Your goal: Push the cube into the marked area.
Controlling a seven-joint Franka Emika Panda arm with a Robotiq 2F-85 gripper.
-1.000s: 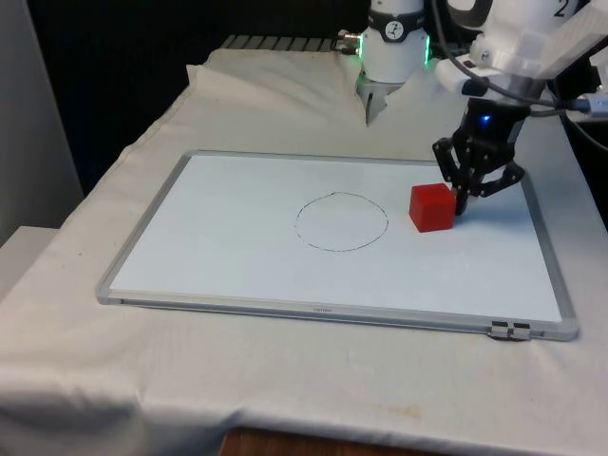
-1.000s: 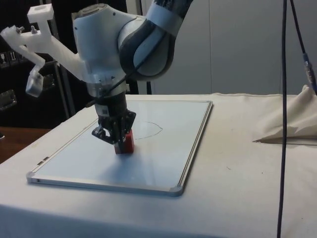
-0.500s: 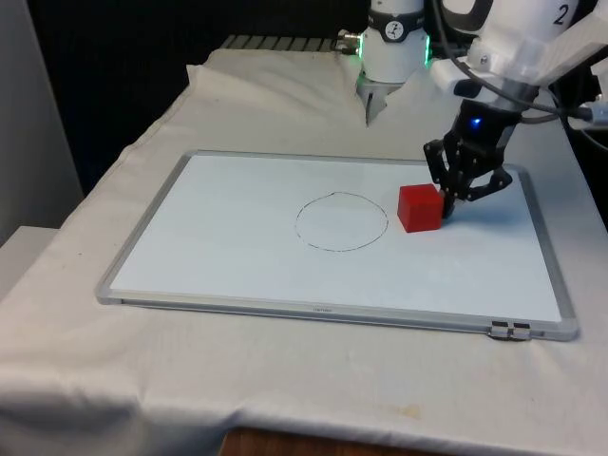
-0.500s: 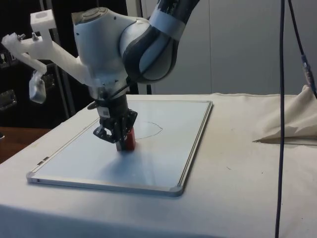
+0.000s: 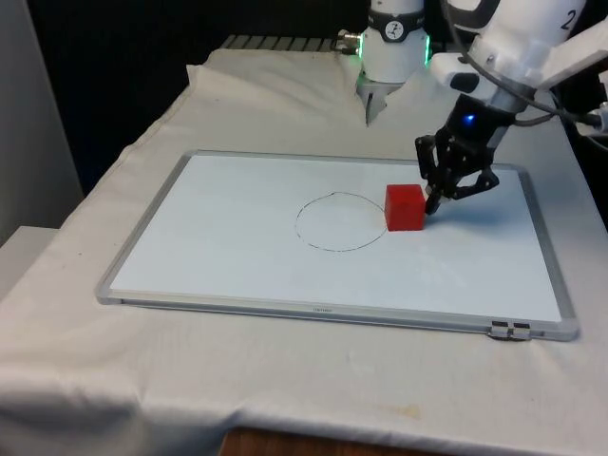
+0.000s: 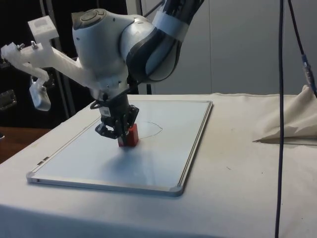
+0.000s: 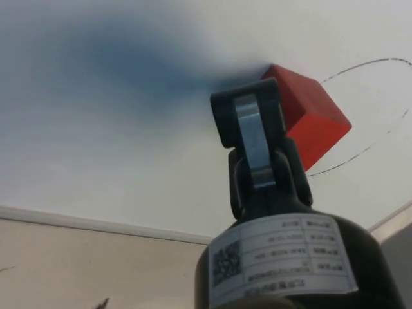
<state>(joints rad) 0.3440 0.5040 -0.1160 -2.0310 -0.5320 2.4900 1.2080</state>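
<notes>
A red cube [image 5: 405, 207] sits on the whiteboard [image 5: 237, 275], touching the front view's right edge of a hand-drawn circle [image 5: 341, 221]. My gripper [image 5: 432, 202] is shut, its tips low on the board and pressed against the cube's side away from the circle. From the side, the gripper [image 6: 120, 139] stands in front of the cube [image 6: 132, 136], with the circle [image 6: 151, 130] just past it. At the wrist, the closed fingertips [image 7: 248, 119] rest against the cube [image 7: 315, 122], and the circle's line [image 7: 367, 64] curves around beyond it.
The whiteboard has a grey frame [image 6: 188, 148] with a clip [image 5: 510, 330] on its near edge. A bunched fold of cloth [image 6: 292, 121] lies at the side view's right, and a cable [image 6: 281, 99] hangs there.
The gripper has slid toward the front view's left, pushing the cube along the board until it meets the circle's edge.
</notes>
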